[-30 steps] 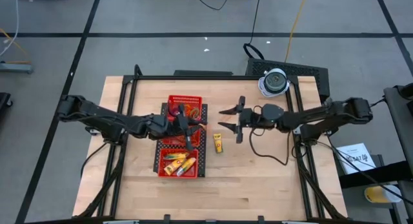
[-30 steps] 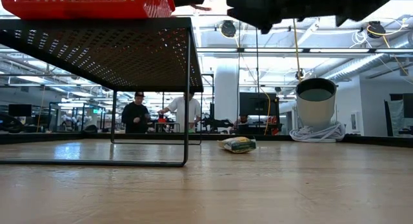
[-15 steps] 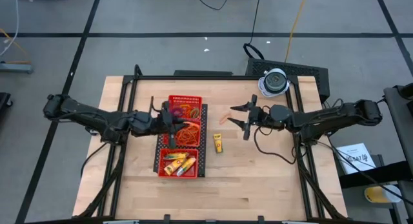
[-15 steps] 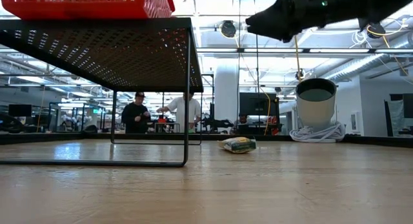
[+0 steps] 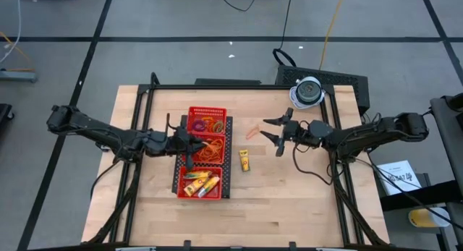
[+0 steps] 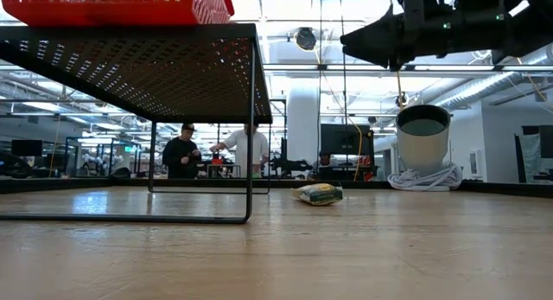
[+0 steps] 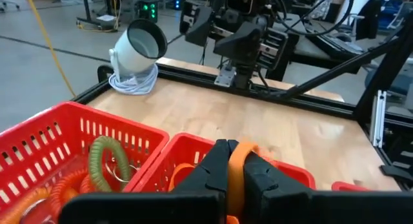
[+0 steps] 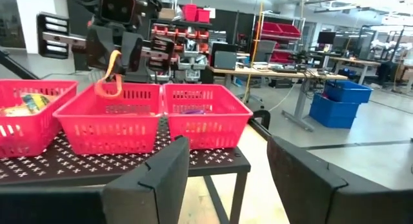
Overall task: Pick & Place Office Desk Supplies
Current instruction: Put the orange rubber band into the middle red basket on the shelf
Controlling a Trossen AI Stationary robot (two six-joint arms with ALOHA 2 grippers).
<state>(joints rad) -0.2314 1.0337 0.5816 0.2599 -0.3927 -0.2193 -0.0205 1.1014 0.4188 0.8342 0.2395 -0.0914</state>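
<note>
Hovering over the red mesh tray (image 5: pixel 226 158), the left gripper (image 7: pixel 230 164) pinches an orange rubber band (image 7: pixel 239 158) above the middle compartment; I judge the placing step in hand, needing a release. Right gripper (image 5: pixel 278 133) waits spread open near a loose band (image 5: pixel 251 131) on the table (image 5: pixel 289 193)

Both arms are dark, near-black, built of slender jointed links with rounded housings at the joints. The left gripper (image 5: pixel 186 144) and right gripper (image 5: pixel 278 132) each end in two tapered black fingers with flat, matte inner faces (image 8: pixel 150 179). A thin black cable (image 5: pixel 307 166) loops loosely beneath the right arm's forearm. No markings or screws are legible.
</note>
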